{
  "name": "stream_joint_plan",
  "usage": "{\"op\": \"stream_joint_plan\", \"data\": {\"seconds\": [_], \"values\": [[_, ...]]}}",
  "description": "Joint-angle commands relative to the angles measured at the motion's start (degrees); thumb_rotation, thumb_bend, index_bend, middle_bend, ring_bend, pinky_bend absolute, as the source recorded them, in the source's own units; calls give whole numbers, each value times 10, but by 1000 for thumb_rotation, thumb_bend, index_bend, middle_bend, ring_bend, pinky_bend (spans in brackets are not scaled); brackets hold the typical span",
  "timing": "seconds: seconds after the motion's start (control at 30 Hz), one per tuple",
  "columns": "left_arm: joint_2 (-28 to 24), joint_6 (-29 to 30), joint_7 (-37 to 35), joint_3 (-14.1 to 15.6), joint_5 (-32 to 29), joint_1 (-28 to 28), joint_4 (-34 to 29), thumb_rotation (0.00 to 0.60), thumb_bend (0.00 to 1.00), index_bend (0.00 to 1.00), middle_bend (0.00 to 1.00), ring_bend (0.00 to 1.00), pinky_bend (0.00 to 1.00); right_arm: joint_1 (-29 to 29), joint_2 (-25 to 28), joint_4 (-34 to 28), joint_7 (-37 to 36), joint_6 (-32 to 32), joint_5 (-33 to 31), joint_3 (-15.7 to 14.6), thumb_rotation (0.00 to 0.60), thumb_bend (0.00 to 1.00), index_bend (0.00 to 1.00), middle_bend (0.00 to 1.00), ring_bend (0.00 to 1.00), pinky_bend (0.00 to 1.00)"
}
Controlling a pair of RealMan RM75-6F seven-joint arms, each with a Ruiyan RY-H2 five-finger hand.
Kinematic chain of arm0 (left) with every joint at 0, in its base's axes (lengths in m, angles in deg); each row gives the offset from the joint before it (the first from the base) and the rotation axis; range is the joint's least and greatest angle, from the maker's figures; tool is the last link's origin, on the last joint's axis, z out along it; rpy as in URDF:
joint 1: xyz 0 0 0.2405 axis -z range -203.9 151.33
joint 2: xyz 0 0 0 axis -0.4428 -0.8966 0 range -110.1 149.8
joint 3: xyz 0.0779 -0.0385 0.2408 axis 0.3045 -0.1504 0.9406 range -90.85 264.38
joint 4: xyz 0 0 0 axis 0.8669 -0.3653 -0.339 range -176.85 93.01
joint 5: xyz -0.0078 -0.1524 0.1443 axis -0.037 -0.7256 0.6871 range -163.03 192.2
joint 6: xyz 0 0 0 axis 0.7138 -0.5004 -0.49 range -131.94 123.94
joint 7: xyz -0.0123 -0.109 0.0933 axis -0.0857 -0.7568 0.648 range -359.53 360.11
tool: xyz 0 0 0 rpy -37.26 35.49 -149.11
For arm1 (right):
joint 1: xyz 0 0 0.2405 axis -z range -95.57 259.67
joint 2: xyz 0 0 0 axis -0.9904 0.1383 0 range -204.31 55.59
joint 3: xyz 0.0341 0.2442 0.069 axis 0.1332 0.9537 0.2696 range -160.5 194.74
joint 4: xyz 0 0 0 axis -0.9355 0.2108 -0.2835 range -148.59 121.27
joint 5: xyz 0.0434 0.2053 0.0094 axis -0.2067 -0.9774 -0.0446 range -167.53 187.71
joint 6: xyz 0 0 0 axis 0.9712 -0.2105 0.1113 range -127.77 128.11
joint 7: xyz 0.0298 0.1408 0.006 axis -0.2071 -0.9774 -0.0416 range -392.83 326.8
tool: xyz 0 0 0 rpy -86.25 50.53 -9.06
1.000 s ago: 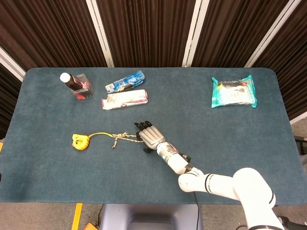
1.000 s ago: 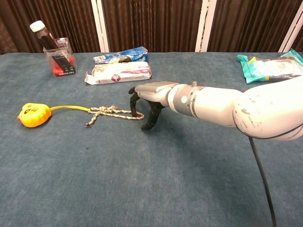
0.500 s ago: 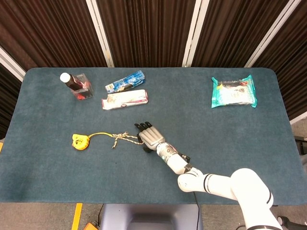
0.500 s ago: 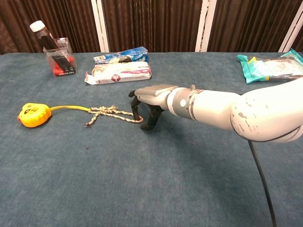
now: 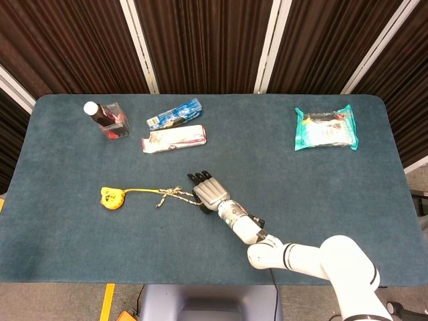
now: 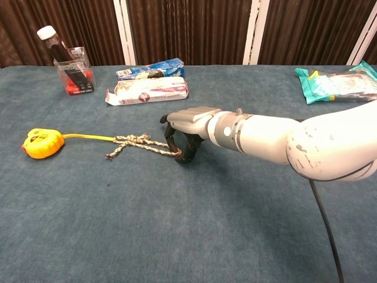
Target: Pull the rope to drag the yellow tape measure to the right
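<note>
Rope (image 5: 175, 194) first, seen from the head view: it lies knotted on the blue worktop (image 5: 321, 194), its left end joined to the thin yellow strip that runs out of the tape measure (image 5: 111, 197), which sits well to the left of centre. At the rope's right end is the right hand (image 5: 207, 190), palm down, and from up here its fingers cover the rope end, so whether they really have it cannot be read from this angle. A snack pack lies far off near the right rear corner, well clear of the route. Down to the chest view now, and it tells more: the right hand (image 6: 187, 127) has its dark fingers (image 6: 171, 141) curled down and closing around the rope (image 6: 141, 143) end, touching it, looking like a pinch that is forming or just made. The tape measure (image 6: 41, 143) rests flat with its strip nearly straight. The left hand shows in neither view. My judgement: make that pinch firm before any travel, then draw low and straight to the right along the worktop, slowly; a jerk or an upward lift could slip the rope free or tip the tape measure over.
</note>
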Motion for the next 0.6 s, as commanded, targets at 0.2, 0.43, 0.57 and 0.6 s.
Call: {"op": "stream_joint_plan", "data": {"seconds": [0.2,0.43,0.57,0.6], "values": [[0,-1,-2,0,0,-1,2,600,371,82,0,0,128,4,9,-10,4,-11,6,-1,600,525,754,107,22,0],[2,-4,7,0,-2,1,1,600,371,82,0,0,130,30,72,-50,12,-42,14,-8,600,526,754,107,23,0],[3,-5,18,0,-2,2,-6,600,372,83,0,0,130,48,114,-76,13,-48,15,-18,600,526,755,107,23,0],[3,-6,21,-1,-3,2,-7,600,371,82,0,0,130,52,122,-82,13,-50,15,-21,600,526,755,107,23,0]]}}
